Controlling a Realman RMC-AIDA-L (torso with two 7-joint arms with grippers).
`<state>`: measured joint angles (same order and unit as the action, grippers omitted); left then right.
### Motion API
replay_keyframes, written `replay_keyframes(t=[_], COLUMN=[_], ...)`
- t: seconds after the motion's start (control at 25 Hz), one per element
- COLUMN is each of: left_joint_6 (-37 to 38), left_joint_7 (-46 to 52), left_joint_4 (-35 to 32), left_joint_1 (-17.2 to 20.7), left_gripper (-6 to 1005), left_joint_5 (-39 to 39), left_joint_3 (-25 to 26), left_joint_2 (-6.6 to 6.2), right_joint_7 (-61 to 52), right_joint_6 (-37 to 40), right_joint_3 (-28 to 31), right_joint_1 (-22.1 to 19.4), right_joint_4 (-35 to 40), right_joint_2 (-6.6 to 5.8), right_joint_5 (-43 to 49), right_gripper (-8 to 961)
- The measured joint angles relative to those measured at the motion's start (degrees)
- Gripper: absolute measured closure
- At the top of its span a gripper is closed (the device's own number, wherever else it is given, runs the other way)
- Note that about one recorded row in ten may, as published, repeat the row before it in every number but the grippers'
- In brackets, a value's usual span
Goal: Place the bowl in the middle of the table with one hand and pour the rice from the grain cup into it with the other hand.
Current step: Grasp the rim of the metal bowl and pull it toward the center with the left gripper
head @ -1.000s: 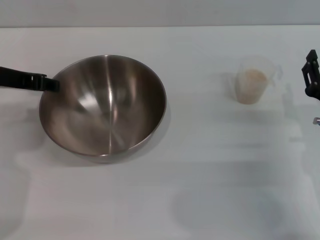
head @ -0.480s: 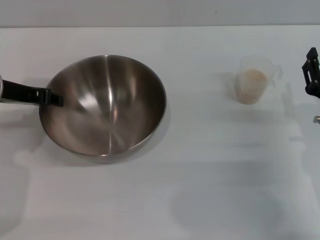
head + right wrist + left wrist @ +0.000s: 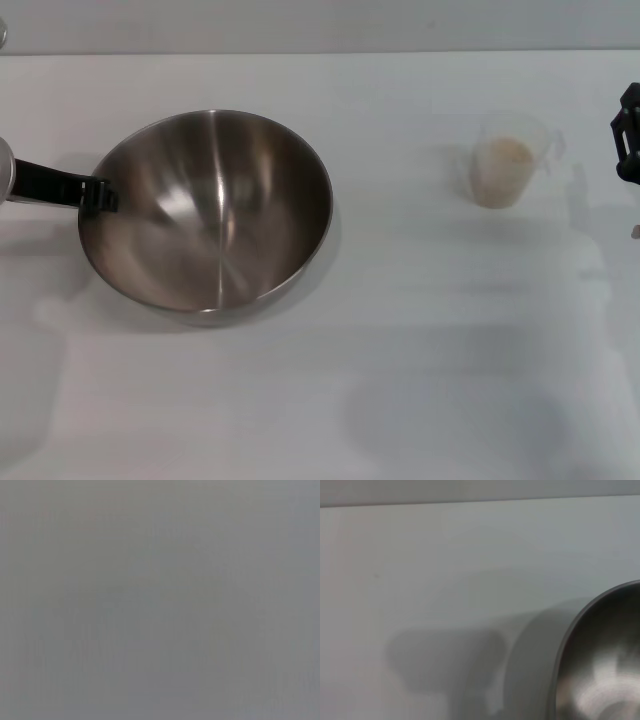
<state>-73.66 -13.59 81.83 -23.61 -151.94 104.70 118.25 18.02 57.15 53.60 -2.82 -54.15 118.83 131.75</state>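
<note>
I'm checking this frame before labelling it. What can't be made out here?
- Left gripper at the bowl rim: head view shows one dark finger; whether it clamps is unclear, and the left wrist view shows no fingers.
- Right gripper: cut off by the head view's edge.
- Right wrist view: plain grey, nothing recognisable.
- Rice level in the grain cup: too small to judge.

Most of the left wrist view is plain white tabletop [image 3: 435, 570]. Part of the bowl [image 3: 605, 660] enters at one corner: a curved steel rim and a shiny brushed inside with bright glints. A soft grey shadow lies on the tabletop just beside the bowl's rim.
</note>
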Motion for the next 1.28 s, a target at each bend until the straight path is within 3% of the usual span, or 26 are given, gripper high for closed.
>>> replay_keyframes(t=[0.04,0.28,0.36,0.8,1.28], left_joint_6=[0.13,-0.08,-0.14,0.27,-3.42], left_joint_7=[-0.02,-0.11,-0.45,-0.74,-1.61], left_joint_4=[-0.30,-0.12,0.02,-0.54,0.05], left_joint_1=[-0.23,-0.56,-0.60,-1.09,-5.11], left_gripper=[584,808,957,957,958], left_joint_5=[-0.05,-0.02,0.00,0.26,1.20], left_joint_3=[-0.11,-0.79,-0.81,-0.34,1.16], left_joint_2=[-0.02,-0.10,-0.08,-0.03,-0.11], right_joint_7=[0.00,0.00,0.00,0.00,0.00], right_joint_6=[0.14,0.16,0.13,-0.32,-0.38], right_joint_3=[-0.03,-0.07,-0.07,0.10,-0.10], right_joint_1=[-0.02,-0.01,0.00,0.01,0.17], right_joint_4=[0.01,0.39,0.40,0.65,1.08], right_joint_2=[0.00,0.00,0.00,0.00,0.00], right_joint_5=[0.00,0.00,-0.01,-0.14,-0.05], right_gripper=[376,376,376,376,376])
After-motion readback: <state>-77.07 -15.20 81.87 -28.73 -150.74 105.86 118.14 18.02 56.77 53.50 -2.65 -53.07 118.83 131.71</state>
